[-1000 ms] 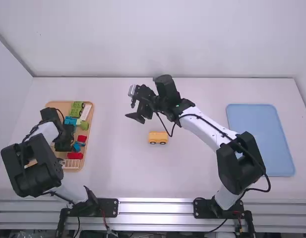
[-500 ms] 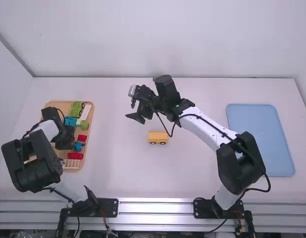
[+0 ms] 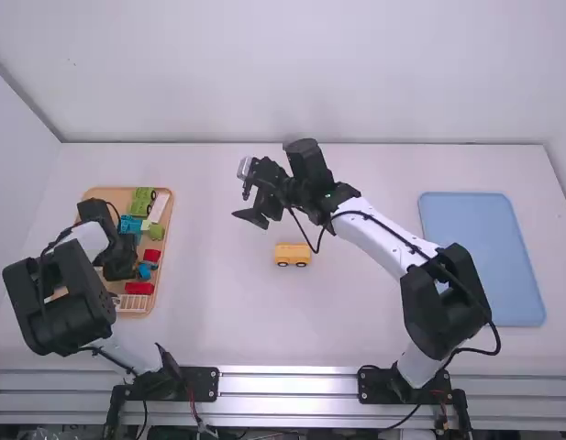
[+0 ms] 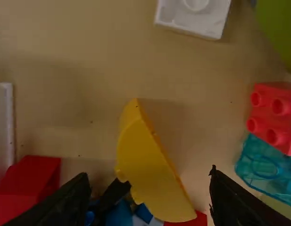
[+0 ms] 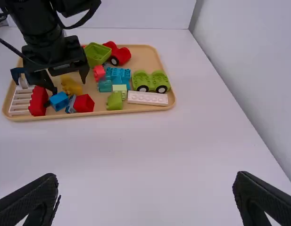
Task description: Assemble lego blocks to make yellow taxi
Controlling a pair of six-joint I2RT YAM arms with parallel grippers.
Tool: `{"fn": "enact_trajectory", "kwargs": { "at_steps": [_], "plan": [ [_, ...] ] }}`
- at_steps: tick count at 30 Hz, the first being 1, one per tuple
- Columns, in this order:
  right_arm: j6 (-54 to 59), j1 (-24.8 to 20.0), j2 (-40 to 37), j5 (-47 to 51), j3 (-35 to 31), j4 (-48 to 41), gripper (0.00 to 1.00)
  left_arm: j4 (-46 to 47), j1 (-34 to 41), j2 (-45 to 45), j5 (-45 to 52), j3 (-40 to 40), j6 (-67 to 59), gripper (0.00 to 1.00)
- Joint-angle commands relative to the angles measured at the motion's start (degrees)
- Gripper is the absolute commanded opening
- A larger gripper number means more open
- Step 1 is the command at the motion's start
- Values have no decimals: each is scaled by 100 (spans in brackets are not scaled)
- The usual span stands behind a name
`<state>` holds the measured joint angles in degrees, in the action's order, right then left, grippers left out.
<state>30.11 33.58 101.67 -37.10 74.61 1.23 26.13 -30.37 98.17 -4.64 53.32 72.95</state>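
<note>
Left gripper [image 3: 120, 261] is low over the near half of the tan tray [image 3: 167, 225] by the desk's [image 3: 218, 302] left edge, jaws wide apart, nothing held, yellow piece [image 4: 152, 174] lying between them. A bit farther, yellow wheeled block [image 3: 293, 254] sits on the desk, about midway between left and right edges. Farther still, right gripper [image 3: 241, 205] is above the desk, jaws wide open, empty.

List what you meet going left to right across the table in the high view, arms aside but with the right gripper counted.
Tan tray of blocks → open right gripper → yellow block car → light blue tray
</note>
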Motion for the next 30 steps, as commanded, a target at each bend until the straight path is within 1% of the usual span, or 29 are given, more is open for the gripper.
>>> {"fn": "enact_trajectory", "kwargs": {
  "at_steps": [1, 4, 6, 10, 14, 19, 22, 24, 25, 27, 30],
  "plan": [
    [-13, 9, 35, -28, 149, -20, 99, -28, 48, 138, -72, 63, 120, 67],
    [-13, 9, 35, -31, 149, -17, 99, -131, -20, 313, 129, 109, 59, 65],
    [-13, 9, 35, -24, 149, -22, 99, -68, -28, 391, 188, 166, 55, 66],
    [-13, 9, 35, -11, 149, -26, 99, 363, 35, 573, 44, 444, 131, 62],
    [-15, 11, 35, -9, 149, -26, 99, 514, 26, 603, 63, 527, 509, 61],
    [-15, 9, 35, -4, 149, -26, 99, 492, 59, 658, 72, 511, 870, 49],
    [-13, 9, 35, -9, 149, -31, 99, 494, 59, 688, 72, 511, 868, 46],
    [-11, 11, 35, 9, 149, -33, 99, 505, 59, 697, 68, 511, 868, 42],
    [-15, 11, 35, 37, 149, -39, 99, 516, 59, 697, 66, 511, 868, 33],
    [-15, 11, 35, 122, 149, -42, 99, 494, 59, 695, 72, 511, 872, 25],
    [-15, 9, 35, 131, 149, -44, 99, 516, 59, 695, 70, 511, 1123, 21]
  ]
}}
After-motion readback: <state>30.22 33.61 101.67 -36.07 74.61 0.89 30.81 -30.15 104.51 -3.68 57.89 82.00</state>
